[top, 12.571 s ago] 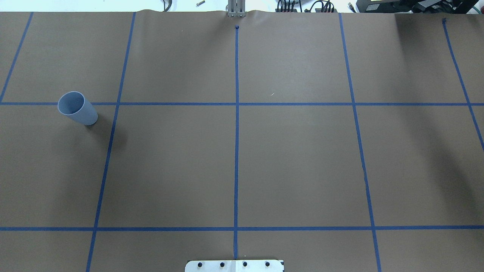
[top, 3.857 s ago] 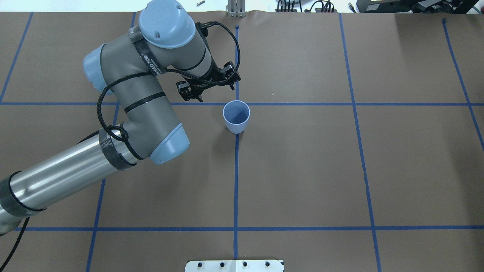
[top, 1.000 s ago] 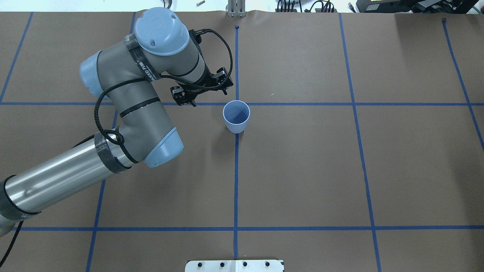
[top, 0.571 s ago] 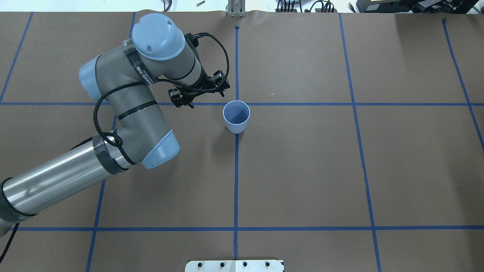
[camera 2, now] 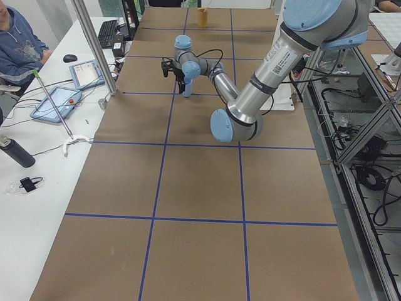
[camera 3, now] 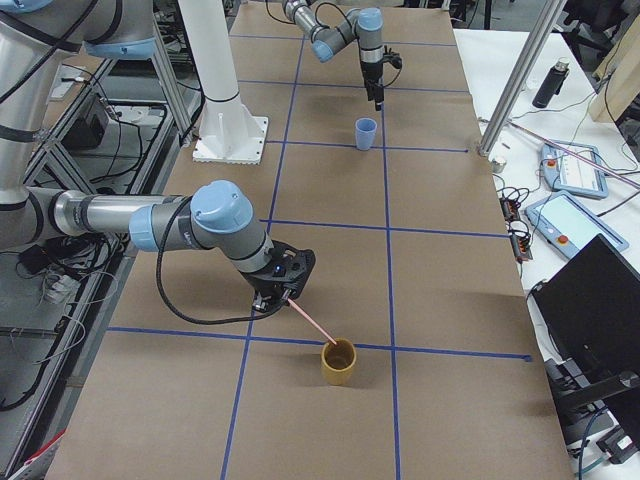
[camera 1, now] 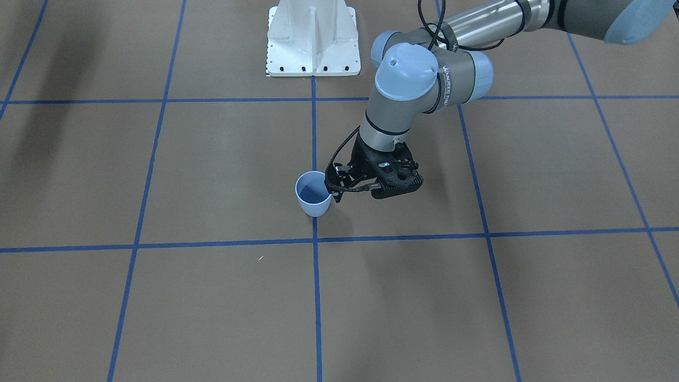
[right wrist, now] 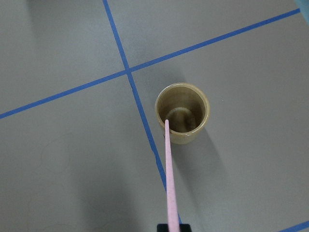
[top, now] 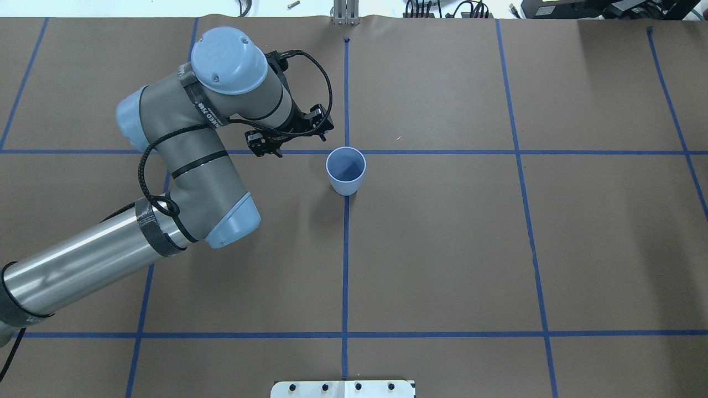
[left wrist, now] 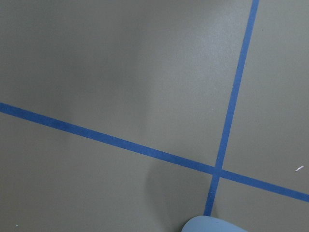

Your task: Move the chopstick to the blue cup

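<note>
Left gripper point(top: 293, 137): jaws wide, empty, just beside the blue cup point(top: 345, 185), which stands upright mid-table. Right gripper point(camera 3: 287, 295): clamped on the chopstick point(right wrist: 168, 169) near the table's right end, its tip over a yellow cup point(right wrist: 182, 137).
</note>
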Controlling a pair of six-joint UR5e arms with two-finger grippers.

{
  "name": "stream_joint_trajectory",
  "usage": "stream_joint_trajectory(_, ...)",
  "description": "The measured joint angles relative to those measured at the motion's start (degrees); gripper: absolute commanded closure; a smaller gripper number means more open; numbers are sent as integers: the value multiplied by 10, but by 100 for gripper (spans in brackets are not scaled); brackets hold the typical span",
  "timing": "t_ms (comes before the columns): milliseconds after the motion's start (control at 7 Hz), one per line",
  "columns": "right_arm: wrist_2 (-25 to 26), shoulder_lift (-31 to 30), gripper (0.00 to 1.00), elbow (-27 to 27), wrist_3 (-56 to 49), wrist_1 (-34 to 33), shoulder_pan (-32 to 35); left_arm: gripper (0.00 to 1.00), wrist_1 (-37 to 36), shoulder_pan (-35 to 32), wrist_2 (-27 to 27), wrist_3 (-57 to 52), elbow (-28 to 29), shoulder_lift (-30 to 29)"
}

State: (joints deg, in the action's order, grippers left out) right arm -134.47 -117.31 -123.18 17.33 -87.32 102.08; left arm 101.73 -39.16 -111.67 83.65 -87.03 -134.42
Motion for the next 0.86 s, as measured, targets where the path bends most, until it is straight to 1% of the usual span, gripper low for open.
stream_joint_trajectory(286, 1, 59, 100, -32, -31, -106, 23, 3, 2, -2, -1, -3, -3, 0)
stream_joint_trajectory(429, 1, 93, 100, -40, -33, -144, 18, 3, 3, -6, -3, -4, -7, 0)
stream_joint_trajectory(571, -6, 125, 100, -44, -17, -170, -11, 3, 4, -13, -7, -5, -17, 5)
stream_joint_trajectory(714, -17, 165, 100, -43, 31, -182, -60, 3, 7, -25, -19, -15, -30, 18)
stream_joint_trajectory(857, -27, 216, 100, -41, 105, -186, -119, 3, 10, -44, -43, -38, -45, 37)
